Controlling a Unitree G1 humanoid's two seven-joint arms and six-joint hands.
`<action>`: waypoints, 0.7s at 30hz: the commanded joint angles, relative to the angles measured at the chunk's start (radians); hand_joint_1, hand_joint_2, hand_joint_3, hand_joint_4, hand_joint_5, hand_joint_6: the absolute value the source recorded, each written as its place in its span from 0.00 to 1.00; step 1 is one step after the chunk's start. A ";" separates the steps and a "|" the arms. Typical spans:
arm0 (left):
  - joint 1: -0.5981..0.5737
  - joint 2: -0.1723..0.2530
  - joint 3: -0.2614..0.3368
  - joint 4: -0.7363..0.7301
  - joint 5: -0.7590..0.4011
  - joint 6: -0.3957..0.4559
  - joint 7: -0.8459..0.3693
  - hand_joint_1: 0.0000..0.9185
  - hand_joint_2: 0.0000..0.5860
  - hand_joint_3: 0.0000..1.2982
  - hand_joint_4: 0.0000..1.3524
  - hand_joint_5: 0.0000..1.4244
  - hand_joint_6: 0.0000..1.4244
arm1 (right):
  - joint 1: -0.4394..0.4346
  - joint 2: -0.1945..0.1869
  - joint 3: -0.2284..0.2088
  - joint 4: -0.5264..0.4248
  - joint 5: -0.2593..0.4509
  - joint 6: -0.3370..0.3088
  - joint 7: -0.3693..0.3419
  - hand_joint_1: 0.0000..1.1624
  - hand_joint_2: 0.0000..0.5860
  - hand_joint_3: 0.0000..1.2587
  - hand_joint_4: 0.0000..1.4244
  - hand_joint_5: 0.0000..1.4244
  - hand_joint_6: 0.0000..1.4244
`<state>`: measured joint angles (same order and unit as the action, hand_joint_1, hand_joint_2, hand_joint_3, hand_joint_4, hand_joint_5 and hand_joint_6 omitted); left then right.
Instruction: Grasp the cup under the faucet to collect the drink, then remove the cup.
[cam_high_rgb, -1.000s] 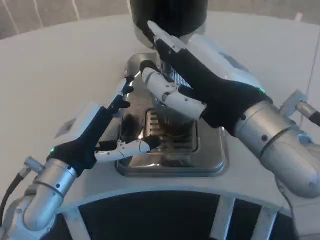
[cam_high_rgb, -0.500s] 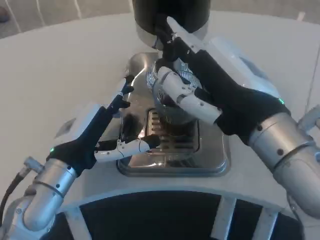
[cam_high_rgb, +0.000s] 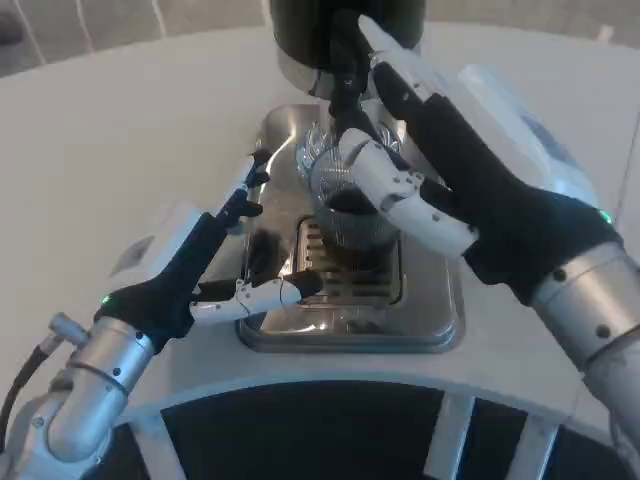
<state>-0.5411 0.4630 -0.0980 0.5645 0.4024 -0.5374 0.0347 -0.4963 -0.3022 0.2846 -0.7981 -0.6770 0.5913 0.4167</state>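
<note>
Head view, looking down at a white table (cam_high_rgb: 120, 130). There is one cup (cam_high_rgb: 350, 205), one dark drink dispenser (cam_high_rgb: 335, 40), one shiny metal drip tray (cam_high_rgb: 425, 320), and two robot hands.

The cup is clear and ribbed, round, with dark liquid in it. It stands upright on the slotted grate at the middle of the tray, directly below the dispenser's black spout at the far edge of the scene.

The right hand (cam_high_rgb: 450, 180) reaches in from the right. Its white and black fingers (cam_high_rgb: 400, 195) are spread wide open, and the hand does not hold the cup. Its back is white, its palm black, and a silver forearm runs off toward the near right.

The left hand (cam_high_rgb: 195, 265) sits at the left of the tray. Its fingers are spread apart and hold nothing; one white finger (cam_high_rgb: 265, 293) lies over the tray's near left part, another points away toward the tray's far left rim. Whether they touch the metal is unclear.

The tray is a polished, rounded rectangle that mirrors the hands.
</note>
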 joint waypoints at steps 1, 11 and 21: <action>0.021 0.006 -0.006 -0.011 0.003 -0.001 0.000 0.32 0.10 0.00 0.00 0.16 0.21 | 0.044 0.005 -0.029 -0.048 -0.014 -0.030 -0.010 0.00 1.00 0.00 0.00 0.00 0.00; 0.013 0.007 -0.007 -0.007 0.003 0.005 -0.007 0.31 0.10 0.00 0.00 0.16 0.21 | 0.150 -0.019 -0.055 -0.144 -0.074 -0.040 0.027 0.00 1.00 0.00 0.00 0.00 0.00; 0.000 0.001 -0.006 0.010 0.000 -0.003 0.003 0.31 0.10 0.00 0.00 0.16 0.21 | 0.283 -0.071 -0.127 -0.244 -0.181 -0.048 0.127 0.01 1.00 0.00 0.00 0.00 0.00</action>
<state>-0.5431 0.4629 -0.0994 0.5644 0.4022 -0.5368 0.0342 -0.2444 -0.3637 0.1786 -1.0048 -0.8254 0.5618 0.5103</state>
